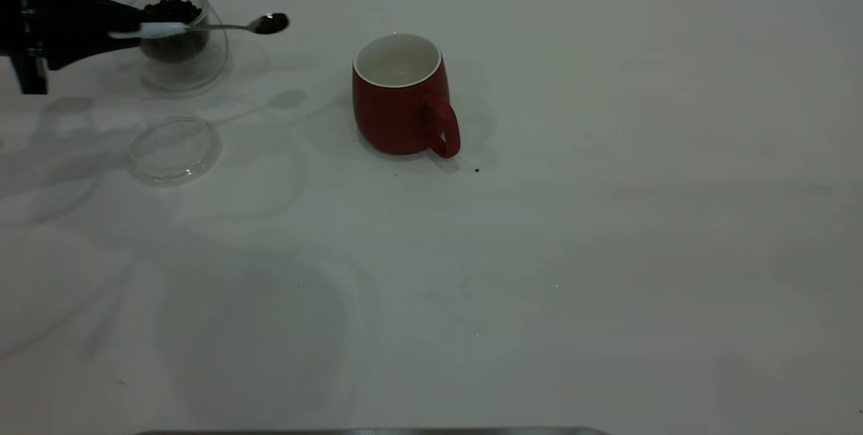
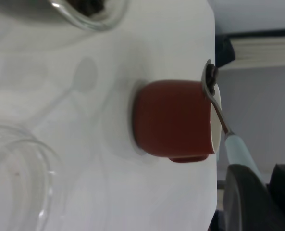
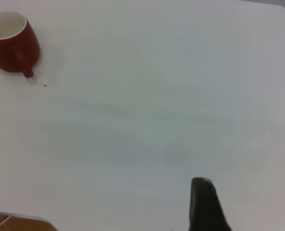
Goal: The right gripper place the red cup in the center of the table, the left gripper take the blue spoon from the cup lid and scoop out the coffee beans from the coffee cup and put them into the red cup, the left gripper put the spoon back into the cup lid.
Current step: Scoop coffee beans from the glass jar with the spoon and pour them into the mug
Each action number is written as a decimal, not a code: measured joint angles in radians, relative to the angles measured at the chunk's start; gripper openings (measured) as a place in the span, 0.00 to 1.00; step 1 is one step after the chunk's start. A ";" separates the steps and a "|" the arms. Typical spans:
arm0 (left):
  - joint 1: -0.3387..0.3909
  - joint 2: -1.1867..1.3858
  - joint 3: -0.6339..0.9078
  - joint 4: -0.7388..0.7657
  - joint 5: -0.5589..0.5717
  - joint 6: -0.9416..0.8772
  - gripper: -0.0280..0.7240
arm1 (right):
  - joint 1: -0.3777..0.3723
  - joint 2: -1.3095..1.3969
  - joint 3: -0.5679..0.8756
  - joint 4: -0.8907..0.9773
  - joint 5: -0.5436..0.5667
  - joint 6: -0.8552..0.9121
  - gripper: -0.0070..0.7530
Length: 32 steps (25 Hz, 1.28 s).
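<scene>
My left gripper point(image 1: 133, 26) is at the far left, shut on the pale handle of the blue spoon point(image 1: 222, 26). It holds the spoon level in the air over the coffee cup point(image 1: 179, 40), which holds coffee beans point(image 1: 171, 10). The spoon's bowl carries dark beans and points toward the red cup point(image 1: 402, 94), short of its rim. The cup lid point(image 1: 174, 150) lies empty in front of the coffee cup. In the left wrist view the spoon point(image 2: 213, 91) sits by the red cup point(image 2: 173, 118). My right gripper point(image 3: 250, 207) is open above bare table point(image 3: 156, 120).
One stray dark bean point(image 1: 477, 169) lies on the table point(image 1: 607, 219) just right of the red cup's handle. The red cup also shows far off in the right wrist view point(image 3: 10, 41). The right arm is out of the exterior view.
</scene>
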 joint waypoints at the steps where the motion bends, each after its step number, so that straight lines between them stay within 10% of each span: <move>1: -0.012 0.000 0.000 0.000 0.000 0.000 0.20 | 0.000 0.000 0.000 0.000 0.000 0.000 0.62; 32: -0.221 0.000 0.000 -0.122 0.000 0.034 0.20 | 0.000 0.000 0.000 0.000 0.000 0.000 0.62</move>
